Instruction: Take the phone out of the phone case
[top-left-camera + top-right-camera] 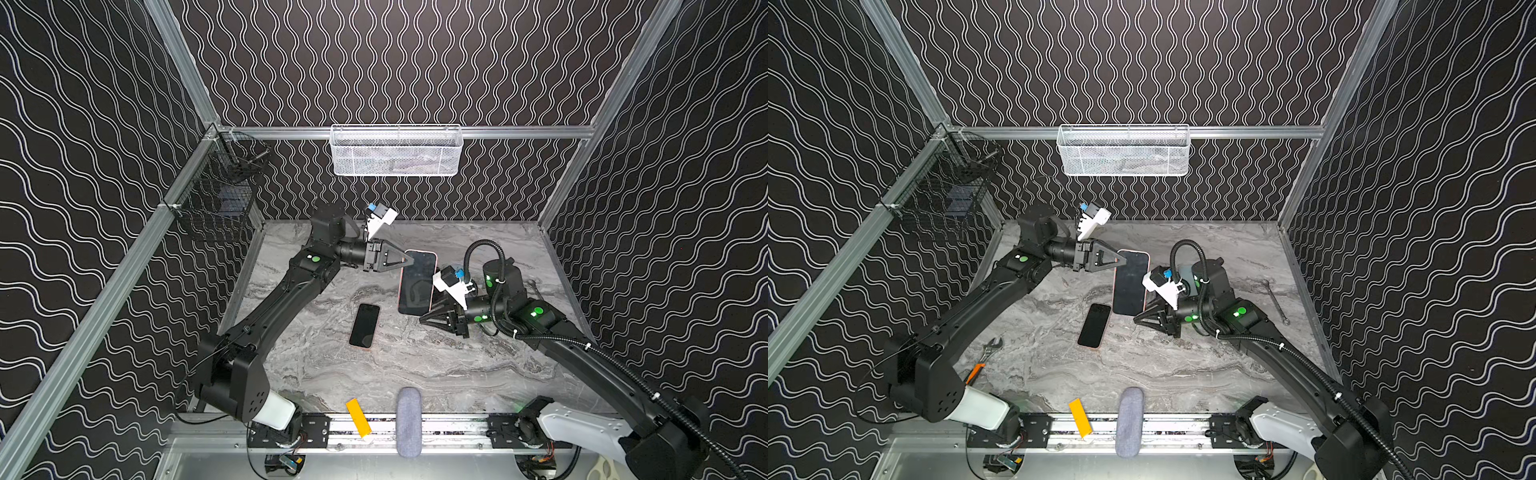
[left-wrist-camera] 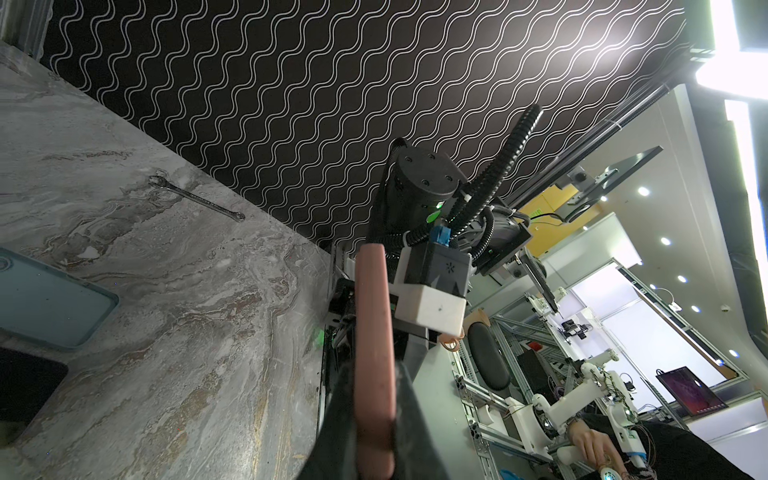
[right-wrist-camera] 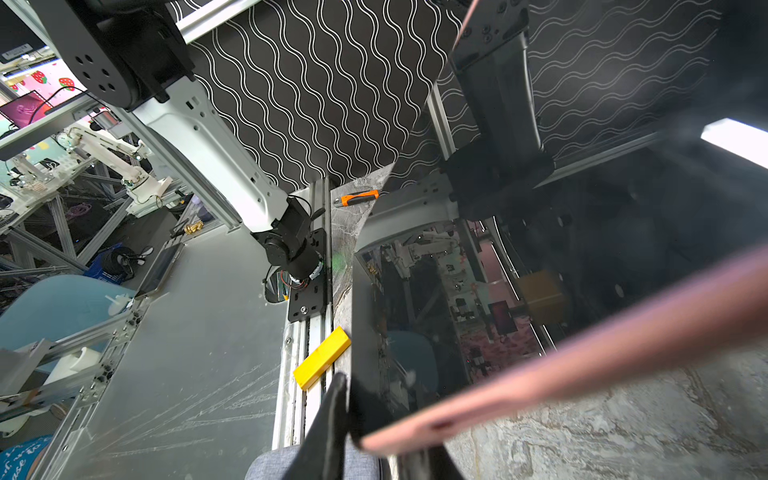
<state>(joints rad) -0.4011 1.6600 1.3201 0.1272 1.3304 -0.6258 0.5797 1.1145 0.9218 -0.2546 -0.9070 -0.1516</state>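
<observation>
A large phone [image 1: 417,282] [image 1: 1130,282] with a black screen sits in a pink phone case [image 2: 374,332] and is held above the marble table between both grippers. At the phone's far left corner, my left gripper [image 1: 411,259] [image 2: 374,436] is shut on the pink edge of the case. My right gripper [image 1: 422,320] [image 3: 374,444] is closing on the near right corner. One of its fingers [image 3: 328,424] lies on the screen side and the other is under the case. In the right wrist view the screen [image 3: 436,311] reflects the room.
A smaller black phone [image 1: 365,326] lies flat on the table, and a light blue case [image 2: 50,299] lies nearby. A wrench [image 1: 1276,301] is at the right, an orange-handled wrench [image 1: 984,357] at the left. Yellow block [image 1: 358,417] and grey roll [image 1: 409,422] rest on the front rail.
</observation>
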